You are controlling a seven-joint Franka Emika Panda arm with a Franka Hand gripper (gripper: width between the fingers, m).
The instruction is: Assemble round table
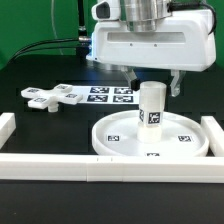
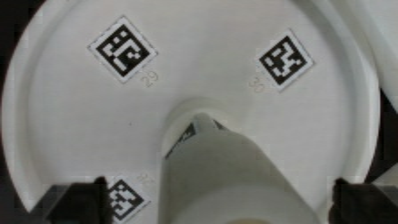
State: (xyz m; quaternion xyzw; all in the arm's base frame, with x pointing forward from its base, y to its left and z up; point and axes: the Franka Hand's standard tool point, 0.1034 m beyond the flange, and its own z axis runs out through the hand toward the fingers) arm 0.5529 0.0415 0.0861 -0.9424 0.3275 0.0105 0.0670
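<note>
We count one end effector (image 1: 157, 88), hanging from the white arm housing in the upper middle of the exterior view. Its two fingers (image 1: 178, 84) stand spread to either side of the top of the one short cylinder post (image 1: 151, 108), wider than the post, and we see a gap at each side. In the wrist view the end effector (image 2: 222, 200) again shows two dark fingertips (image 2: 80, 200) well apart, with the post (image 2: 249, 165) rising between them; a gap shows at one fingertip, but at the other we cannot tell whether it touches.

The post stands upright at the centre of the one wide rimmed disc (image 1: 120, 133), which lies flat on the black bench (image 1: 40, 65) in the lower middle of the frame. We count two tags on the post's side and three on the disc in the exterior view. The wrist view shows three tags on the disc (image 2: 196, 60).

One cross-shaped flat piece (image 1: 55, 97) lies flat toward the exterior view's left, apart from the disc. One marker board (image 1: 108, 95) lies just beside it, behind the disc.

We count three white border rails: one along the frame's lower edge (image 1: 70, 166), one at the exterior view's left (image 1: 8, 126), one at its right (image 1: 213, 135)
</note>
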